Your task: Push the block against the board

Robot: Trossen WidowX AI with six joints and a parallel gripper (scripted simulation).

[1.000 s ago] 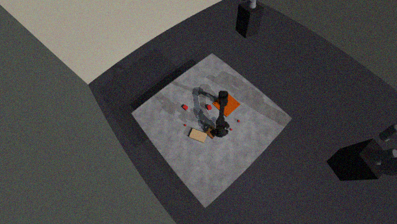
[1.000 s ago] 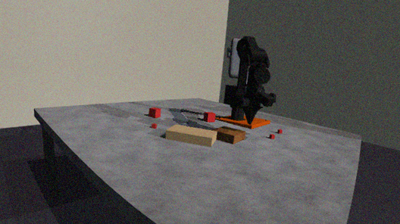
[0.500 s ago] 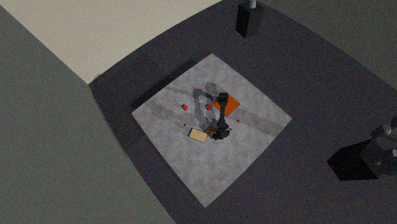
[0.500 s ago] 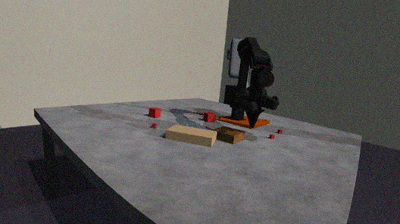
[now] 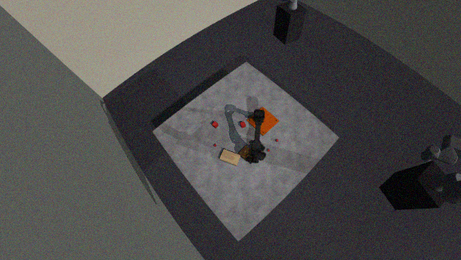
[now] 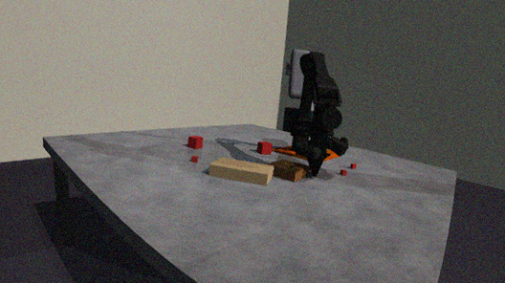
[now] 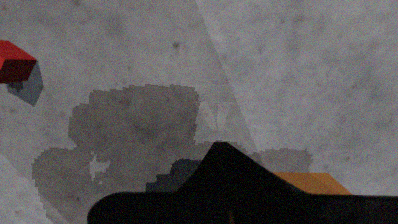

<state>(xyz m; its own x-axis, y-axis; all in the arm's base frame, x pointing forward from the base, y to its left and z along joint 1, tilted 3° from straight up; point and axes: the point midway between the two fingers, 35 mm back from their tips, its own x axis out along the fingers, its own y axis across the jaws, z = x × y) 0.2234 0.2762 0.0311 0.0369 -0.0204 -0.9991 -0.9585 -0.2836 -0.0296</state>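
The brown square block [image 5: 245,153] [image 6: 291,170] lies flat beside the right end of the pale wooden board [image 5: 230,157] [image 6: 241,170], turned at an angle to it. Their nearest corners are very close; I cannot tell whether they touch. My gripper [image 6: 315,174] [image 7: 219,148] is shut and empty, pointing down low near the table, just right of the block in the exterior view. In the wrist view only a strip of the block [image 7: 320,183] shows behind the fingers. The hand hides part of the block in the top view.
An orange plate [image 5: 267,122] [image 6: 330,155] lies by the arm's base. Two larger red cubes [image 5: 215,124] [image 6: 195,142] [image 5: 242,124] [image 6: 265,148] lie behind the board and block. Small red cubes [image 5: 215,145] [image 6: 195,159] [image 5: 276,140] [image 6: 353,165] [image 5: 268,150] [image 6: 344,173] lie to both sides.
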